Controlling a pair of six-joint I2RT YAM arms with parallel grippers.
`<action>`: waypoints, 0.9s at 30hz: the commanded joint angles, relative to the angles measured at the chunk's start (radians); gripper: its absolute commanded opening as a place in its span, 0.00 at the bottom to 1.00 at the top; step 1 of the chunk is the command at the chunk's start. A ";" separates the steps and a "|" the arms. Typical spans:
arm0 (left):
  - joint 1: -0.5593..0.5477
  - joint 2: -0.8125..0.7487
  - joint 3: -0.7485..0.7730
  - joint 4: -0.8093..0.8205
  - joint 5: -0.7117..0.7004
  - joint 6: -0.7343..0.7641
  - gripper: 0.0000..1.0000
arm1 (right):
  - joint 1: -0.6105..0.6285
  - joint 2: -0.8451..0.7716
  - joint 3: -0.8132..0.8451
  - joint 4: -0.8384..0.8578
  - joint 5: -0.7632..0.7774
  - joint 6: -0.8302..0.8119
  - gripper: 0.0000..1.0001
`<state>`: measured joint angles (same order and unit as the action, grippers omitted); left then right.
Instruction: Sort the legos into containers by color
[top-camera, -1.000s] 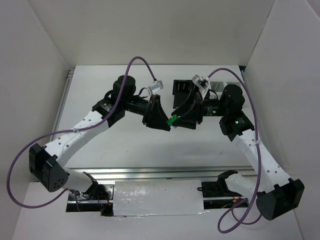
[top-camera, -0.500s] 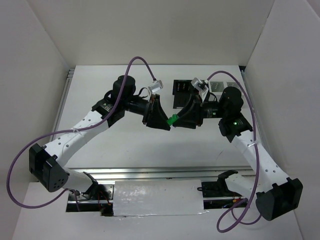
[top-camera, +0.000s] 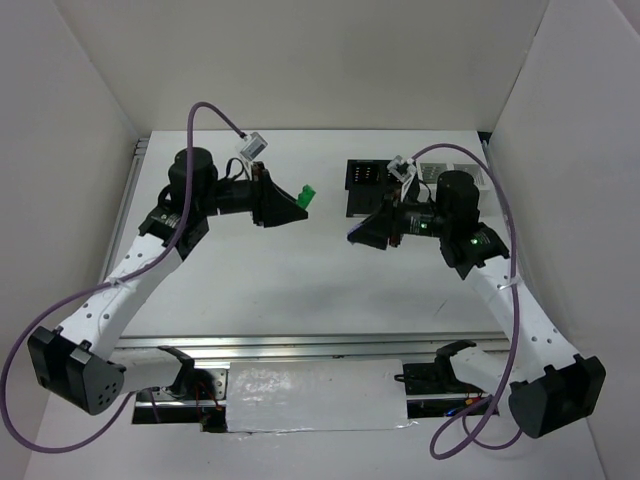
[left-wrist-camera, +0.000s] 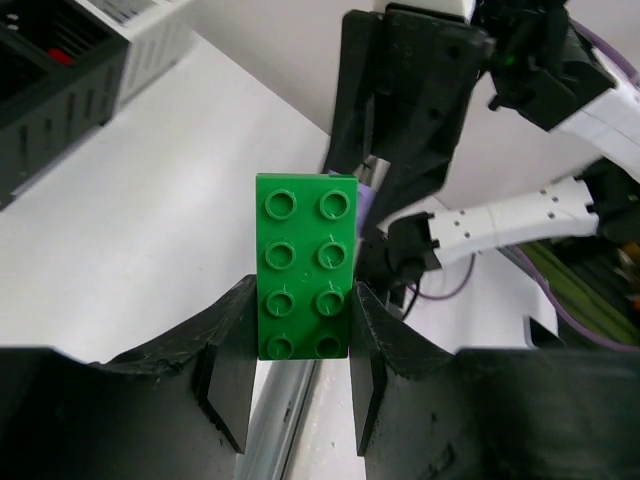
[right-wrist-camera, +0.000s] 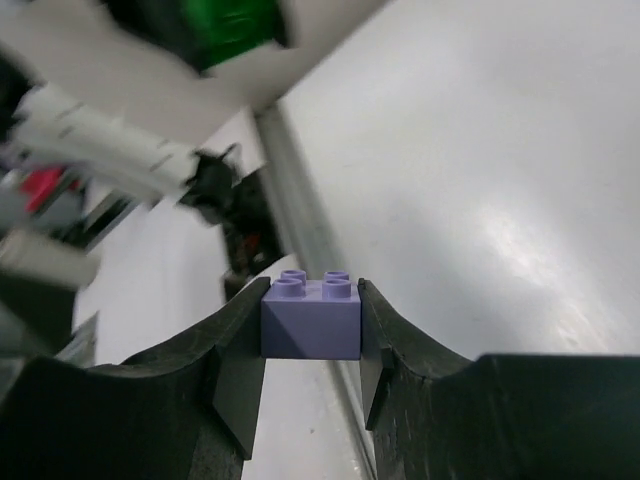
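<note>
Green lego (left-wrist-camera: 304, 265) gripped in left jaws; purple lego (right-wrist-camera: 310, 316), right jaws.

Bright, even overhead light with soft shadows; right wrist background blurs badly, glare on the table (right-wrist-camera: 520, 200)

Left gripper (left-wrist-camera: 300, 345) is closed, green brick (left-wrist-camera: 303, 262) clamped between the jaws; right gripper (right-wrist-camera: 310, 335) is closed likewise, purple brick (right-wrist-camera: 311, 322) between the jaws.

You see a white table (top-camera: 300, 285) carrying a row of joined black and white containers (top-camera: 363, 178) near its far edge, right of centre.
</note>
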<state>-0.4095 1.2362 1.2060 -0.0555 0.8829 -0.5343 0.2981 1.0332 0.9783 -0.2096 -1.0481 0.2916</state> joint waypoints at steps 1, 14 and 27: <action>0.003 -0.050 0.026 -0.013 -0.125 0.023 0.00 | -0.023 0.028 0.098 -0.178 0.490 0.011 0.00; 0.003 -0.078 0.052 -0.214 -0.176 0.118 0.00 | -0.428 0.632 0.700 -0.614 1.384 0.273 0.01; 0.001 -0.109 0.013 -0.282 -0.116 0.152 0.00 | -0.501 0.910 0.968 -0.640 1.318 0.218 0.13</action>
<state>-0.4072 1.1366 1.2129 -0.3447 0.7223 -0.4107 -0.1921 1.9099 1.8774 -0.8253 0.2844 0.5312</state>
